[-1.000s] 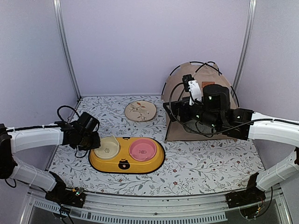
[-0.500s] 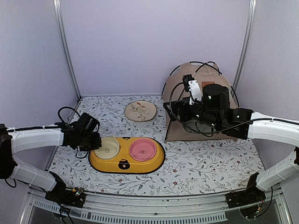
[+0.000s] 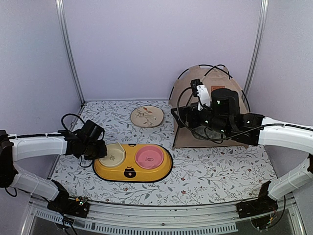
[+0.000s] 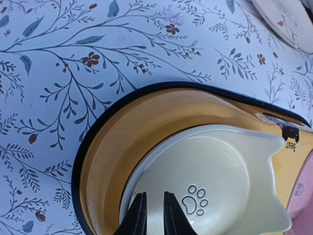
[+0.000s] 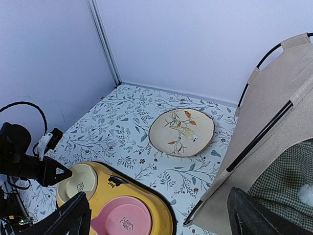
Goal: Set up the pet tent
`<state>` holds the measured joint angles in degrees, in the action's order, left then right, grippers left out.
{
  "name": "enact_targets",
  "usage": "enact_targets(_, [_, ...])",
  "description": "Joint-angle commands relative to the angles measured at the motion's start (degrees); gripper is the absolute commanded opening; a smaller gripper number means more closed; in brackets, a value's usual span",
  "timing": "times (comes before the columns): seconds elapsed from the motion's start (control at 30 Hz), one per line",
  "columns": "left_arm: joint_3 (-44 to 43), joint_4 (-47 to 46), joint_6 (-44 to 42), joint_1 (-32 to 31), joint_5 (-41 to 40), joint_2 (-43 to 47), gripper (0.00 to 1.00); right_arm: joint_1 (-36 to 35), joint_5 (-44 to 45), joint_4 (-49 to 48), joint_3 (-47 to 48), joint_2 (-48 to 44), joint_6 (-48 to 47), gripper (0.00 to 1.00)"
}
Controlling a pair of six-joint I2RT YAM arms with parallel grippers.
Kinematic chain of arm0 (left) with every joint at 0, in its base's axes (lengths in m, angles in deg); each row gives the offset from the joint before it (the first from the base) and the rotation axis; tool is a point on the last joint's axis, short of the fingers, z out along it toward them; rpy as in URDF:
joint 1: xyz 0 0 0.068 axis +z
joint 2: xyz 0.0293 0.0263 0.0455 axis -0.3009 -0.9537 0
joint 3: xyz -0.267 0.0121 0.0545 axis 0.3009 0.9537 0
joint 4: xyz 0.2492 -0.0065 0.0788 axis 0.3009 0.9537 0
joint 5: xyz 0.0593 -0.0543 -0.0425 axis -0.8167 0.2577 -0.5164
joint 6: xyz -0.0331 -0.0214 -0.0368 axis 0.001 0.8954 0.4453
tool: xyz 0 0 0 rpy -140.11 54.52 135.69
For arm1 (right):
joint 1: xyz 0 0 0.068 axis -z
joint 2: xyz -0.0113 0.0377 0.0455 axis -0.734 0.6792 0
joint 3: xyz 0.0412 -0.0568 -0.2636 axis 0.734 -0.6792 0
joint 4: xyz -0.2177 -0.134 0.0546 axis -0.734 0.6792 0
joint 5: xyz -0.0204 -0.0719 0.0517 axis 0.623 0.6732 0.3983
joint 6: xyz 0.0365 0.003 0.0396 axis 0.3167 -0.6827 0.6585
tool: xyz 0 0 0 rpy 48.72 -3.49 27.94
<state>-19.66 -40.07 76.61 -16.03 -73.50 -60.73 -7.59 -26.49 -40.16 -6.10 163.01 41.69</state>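
Observation:
The pet tent (image 3: 208,81) stands at the back right, beige fabric arched over thin black poles (image 3: 177,83). In the right wrist view its beige wall (image 5: 274,122) and a black pole fill the right side, with a green-checked cushion (image 5: 283,181) and a white pompom (image 5: 307,193) inside. My right gripper (image 3: 186,116) hovers by the tent's front left corner. It is wide open (image 5: 156,220) and empty. My left gripper (image 3: 99,147) is at the feeder, its fingers drawn almost together (image 4: 154,196) over the cream bowl's (image 4: 220,171) near rim, with nothing seen between them.
A yellow double feeder (image 3: 132,172) holds the cream bowl (image 3: 113,152) and a pink bowl (image 3: 148,157) at the front centre. A bird-painted plate (image 3: 146,116) lies behind it. Walls close off the back and both sides.
The left gripper's fingers have closed in and it has shifted slightly over the cream bowl. The right arm has barely moved.

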Motion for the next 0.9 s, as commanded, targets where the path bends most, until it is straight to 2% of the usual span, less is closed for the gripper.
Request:
enact_targets(0.0, [-4.0,-2.3,-2.8,-0.3,0.0,-0.1,0.15,3.0,-0.8,1.9,-0.1,0.4,2.5,0.99])
enact_targets(0.23, [-9.1,-5.6,-8.6,0.4,0.8,-0.8,0.18,8.5,-1.8,1.4,-7.1,-4.3,7.8,0.99])
enact_targets(0.47, [-11.0,-13.4,-15.1,2.7,2.9,0.1,0.30,17.5,-1.4,0.4,-19.2,-13.8,14.8,0.99])
enact_targets(0.63, [-10.4,-16.3,-18.0,5.9,4.9,1.6,0.42,19.0,6.3,0.8,-22.5,-16.9,12.2,0.99])
enact_targets(0.67, [-10.2,-16.6,-18.1,7.0,5.6,1.9,0.46,19.3,7.1,-0.3,-23.6,-16.9,11.0,0.99])
enact_targets(0.77, [-9.2,-18.2,-17.7,9.6,8.7,3.3,0.68,20.9,10.9,-5.6,-27.1,-16.0,4.0,0.98])
enact_targets(0.87, [-7.7,-20.8,-16.8,11.3,11.7,4.8,0.98,24.4,14.7,-6.1,-28.3,-14.0,1.8,0.98])
